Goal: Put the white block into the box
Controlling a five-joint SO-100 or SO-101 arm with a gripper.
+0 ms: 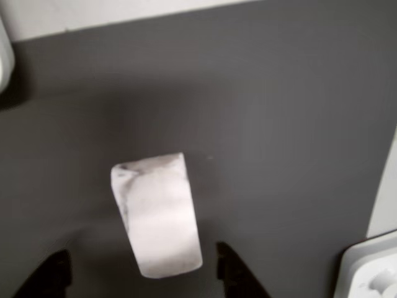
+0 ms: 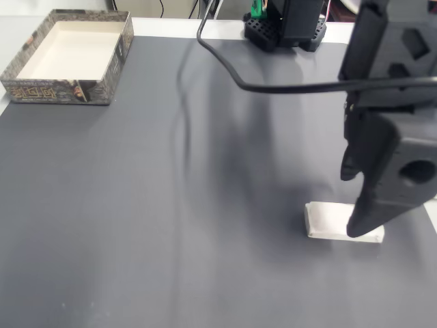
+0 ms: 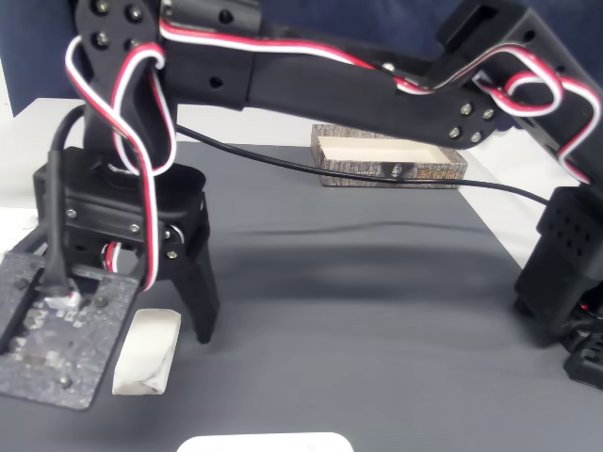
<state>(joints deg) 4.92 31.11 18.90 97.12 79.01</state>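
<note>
The white block (image 1: 158, 214) lies flat on the dark grey mat, seen close up in the other view. My gripper (image 1: 142, 273) is open, with one black fingertip on each side of the block's near end and a gap to each. In a fixed view the block (image 2: 333, 220) lies at the right, partly hidden by the black gripper body (image 2: 389, 157) hanging over it. From the other side, the block (image 3: 149, 350) lies beside one finger (image 3: 198, 297). The box (image 2: 68, 58), beige inside with a mottled brown rim, stands far off at the mat's top-left corner, and it shows again as the box (image 3: 386, 160) behind the arm.
Glossy white plastic pieces sit at the mat's edges (image 1: 372, 267) (image 1: 5, 56), and another white piece (image 3: 264, 443) at the front. A black cable (image 2: 273, 87) hangs across the mat. The arm's base (image 2: 283, 24) stands at the far edge. Open grey mat (image 2: 171, 205) lies between block and box.
</note>
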